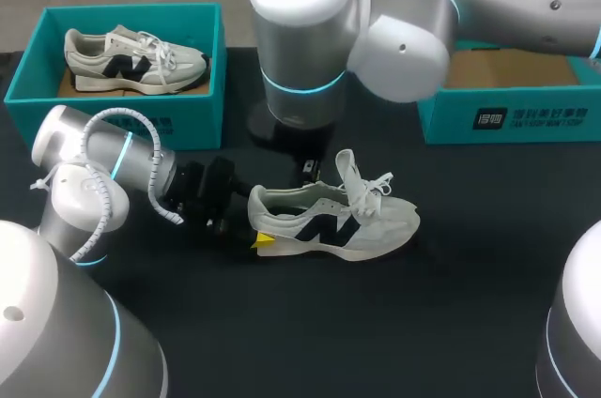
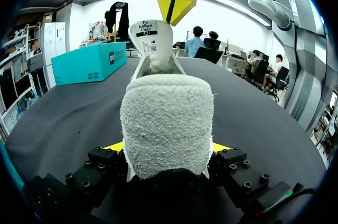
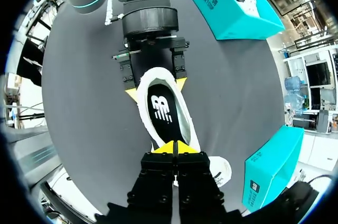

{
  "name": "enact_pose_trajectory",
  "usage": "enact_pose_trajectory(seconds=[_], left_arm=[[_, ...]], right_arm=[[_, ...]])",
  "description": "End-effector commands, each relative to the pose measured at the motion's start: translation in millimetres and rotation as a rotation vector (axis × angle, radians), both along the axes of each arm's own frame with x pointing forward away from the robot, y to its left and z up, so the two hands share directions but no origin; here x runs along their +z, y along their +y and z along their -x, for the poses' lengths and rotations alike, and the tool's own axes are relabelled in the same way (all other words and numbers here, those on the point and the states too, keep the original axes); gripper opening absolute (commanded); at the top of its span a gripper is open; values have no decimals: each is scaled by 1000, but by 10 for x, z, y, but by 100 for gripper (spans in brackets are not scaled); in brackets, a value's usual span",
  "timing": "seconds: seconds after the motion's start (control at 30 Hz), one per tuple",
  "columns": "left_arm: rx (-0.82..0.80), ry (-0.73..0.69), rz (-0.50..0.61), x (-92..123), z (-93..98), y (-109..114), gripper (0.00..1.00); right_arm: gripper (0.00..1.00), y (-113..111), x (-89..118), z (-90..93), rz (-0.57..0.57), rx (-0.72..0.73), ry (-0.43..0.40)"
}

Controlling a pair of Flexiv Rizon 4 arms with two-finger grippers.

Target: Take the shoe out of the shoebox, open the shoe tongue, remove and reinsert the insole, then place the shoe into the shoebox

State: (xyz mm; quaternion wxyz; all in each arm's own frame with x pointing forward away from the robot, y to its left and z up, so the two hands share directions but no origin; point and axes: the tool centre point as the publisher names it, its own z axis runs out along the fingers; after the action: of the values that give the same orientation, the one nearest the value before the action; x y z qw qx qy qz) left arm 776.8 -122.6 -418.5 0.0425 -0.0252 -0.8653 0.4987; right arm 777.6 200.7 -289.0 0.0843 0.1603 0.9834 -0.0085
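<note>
Head view: the shoe (image 1: 331, 221) lies on its sole on the black table (image 1: 376, 323), well apart from the teal shoebox (image 1: 205, 88), which holds a second shoe (image 1: 131, 60). It is cream-grey with a dark side logo, pale sole and loose white laces. The left gripper (image 1: 257, 227) clamps its heel. The right arm (image 1: 404, 37) hangs over the shoe, hiding its own claw.

Left wrist view: the fuzzy cream heel fills the space between the left gripper's fingers, with a yellow tip (image 2: 113, 146) pressed against each side. Ahead, the tongue (image 2: 151, 39) stands upright, its label facing the camera. The right gripper (image 2: 177, 3) is beside the tongue, tips pinched together there.

Right wrist view: the right gripper's tips meet with no gap beside the tongue. Beyond them the shoe's opening shows a black insole (image 3: 160, 109) with a white logo.
</note>
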Motion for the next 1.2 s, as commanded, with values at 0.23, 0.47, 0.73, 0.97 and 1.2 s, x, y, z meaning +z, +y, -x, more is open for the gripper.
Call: enact_pose_trajectory(seconds=[0.23,0.47,0.73,0.97,1.2], left_arm=[[-1,0,-4,-34,-14,-10,0],[-1,0,-4,-34,-14,-10,0],[-1,0,-4,-34,-14,-10,0],[-1,0,-4,-34,-14,-10,0],[-1,0,-4,-34,-14,-10,0]], right_arm=[[0,81,-14,-33,22,-4,10],[0,168,-216,-96,86,129,17],[0,159,-420,-143,144,194,63],[0,126,-585,-157,174,224,104],[0,-30,-733,-83,204,191,157]])
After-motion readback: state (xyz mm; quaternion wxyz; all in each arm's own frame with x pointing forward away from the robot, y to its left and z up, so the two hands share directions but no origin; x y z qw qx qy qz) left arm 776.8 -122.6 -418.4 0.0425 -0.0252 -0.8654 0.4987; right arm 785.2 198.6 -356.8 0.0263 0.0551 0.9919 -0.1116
